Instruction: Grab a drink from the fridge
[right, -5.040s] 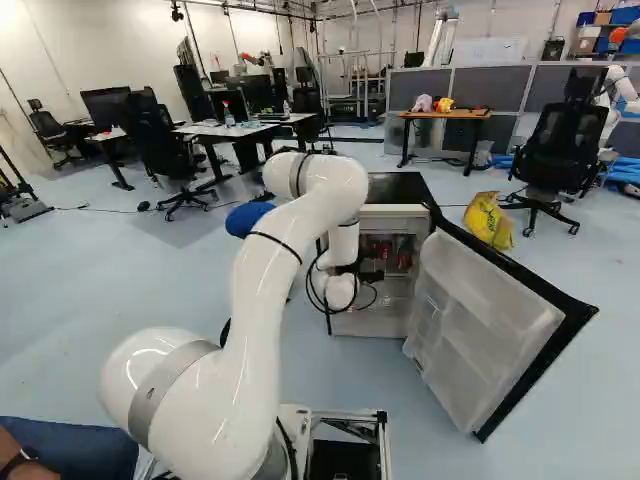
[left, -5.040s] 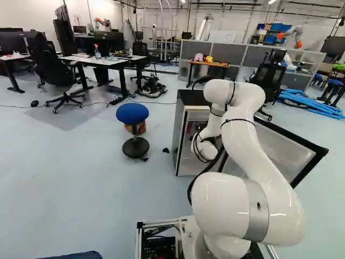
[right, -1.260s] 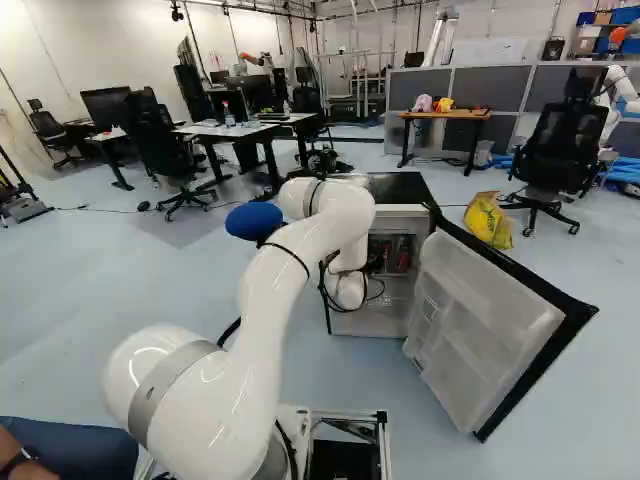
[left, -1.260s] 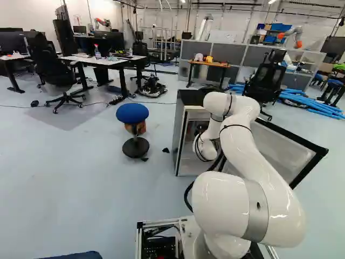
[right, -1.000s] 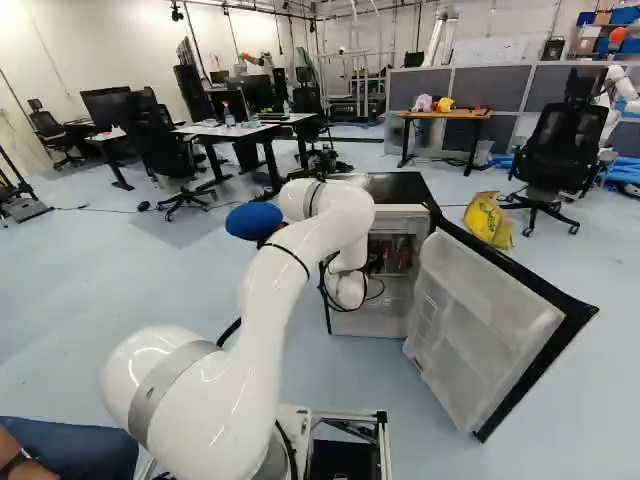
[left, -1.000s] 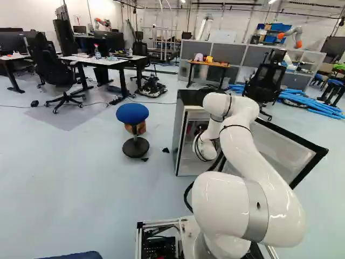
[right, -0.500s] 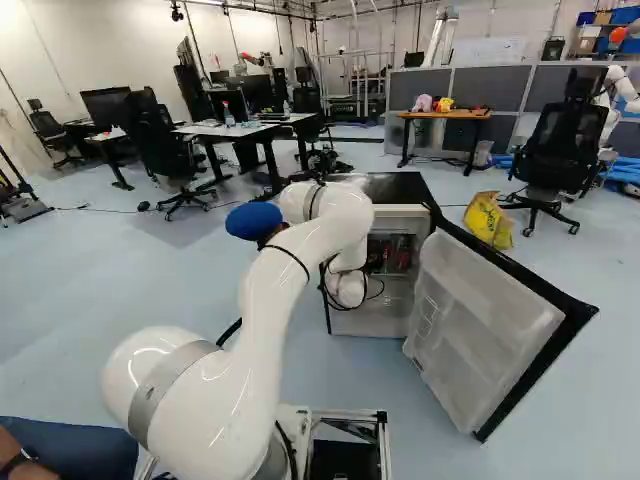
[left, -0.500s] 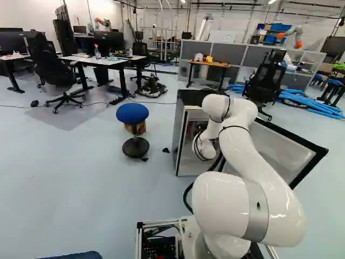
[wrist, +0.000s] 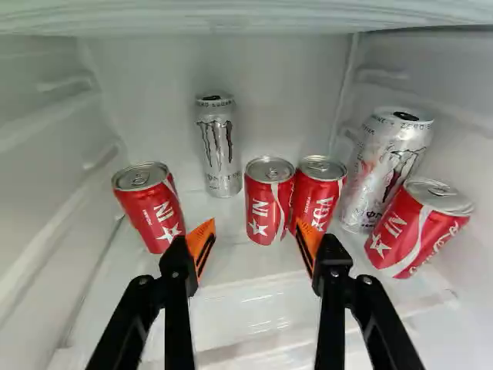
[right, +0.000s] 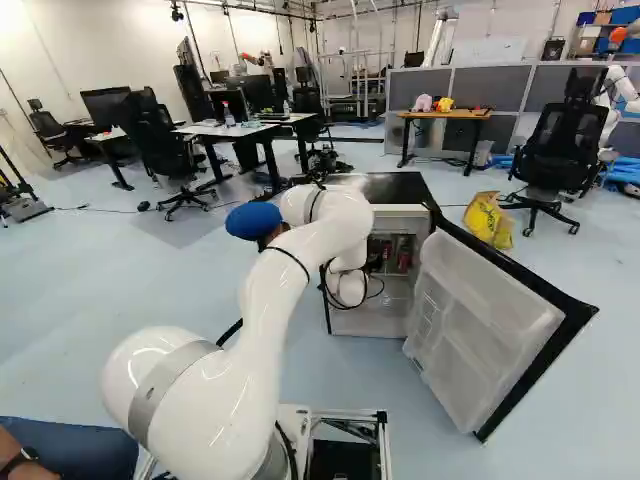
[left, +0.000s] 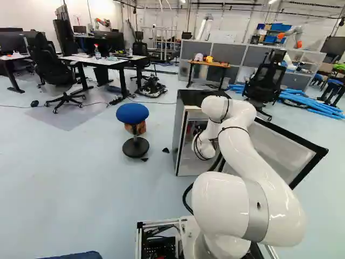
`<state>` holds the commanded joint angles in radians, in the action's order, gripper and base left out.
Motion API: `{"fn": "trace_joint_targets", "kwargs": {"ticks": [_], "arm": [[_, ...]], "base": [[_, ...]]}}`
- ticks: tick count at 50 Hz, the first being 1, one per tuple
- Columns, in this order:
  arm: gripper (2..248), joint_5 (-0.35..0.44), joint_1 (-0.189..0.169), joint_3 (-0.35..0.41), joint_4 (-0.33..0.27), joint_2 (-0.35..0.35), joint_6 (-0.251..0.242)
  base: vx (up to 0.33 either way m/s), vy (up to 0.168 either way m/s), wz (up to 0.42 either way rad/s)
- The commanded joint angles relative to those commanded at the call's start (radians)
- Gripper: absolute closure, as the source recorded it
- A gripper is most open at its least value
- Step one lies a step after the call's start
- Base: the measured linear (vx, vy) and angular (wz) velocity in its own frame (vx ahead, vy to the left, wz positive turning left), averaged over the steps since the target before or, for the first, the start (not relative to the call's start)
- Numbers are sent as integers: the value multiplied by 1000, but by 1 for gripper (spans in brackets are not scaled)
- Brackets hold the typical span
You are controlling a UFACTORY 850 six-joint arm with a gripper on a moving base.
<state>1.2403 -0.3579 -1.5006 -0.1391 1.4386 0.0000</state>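
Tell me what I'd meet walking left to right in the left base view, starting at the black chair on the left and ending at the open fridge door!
Black chair → blue stool → fridge → open fridge door.

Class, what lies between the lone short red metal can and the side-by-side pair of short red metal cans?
Bare pale shelf, as the wrist view shows. A tall silver can stands farther back, and one orange finger pad shows in front.
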Motion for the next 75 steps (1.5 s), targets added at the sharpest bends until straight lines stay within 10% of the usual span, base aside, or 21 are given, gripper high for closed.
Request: {"fn": "trace_joint_targets", "kwargs": {"ticks": [75], "arm": [[90, 0, 10, -201, 0, 111, 0]], "base": [[0, 0, 0]]}}
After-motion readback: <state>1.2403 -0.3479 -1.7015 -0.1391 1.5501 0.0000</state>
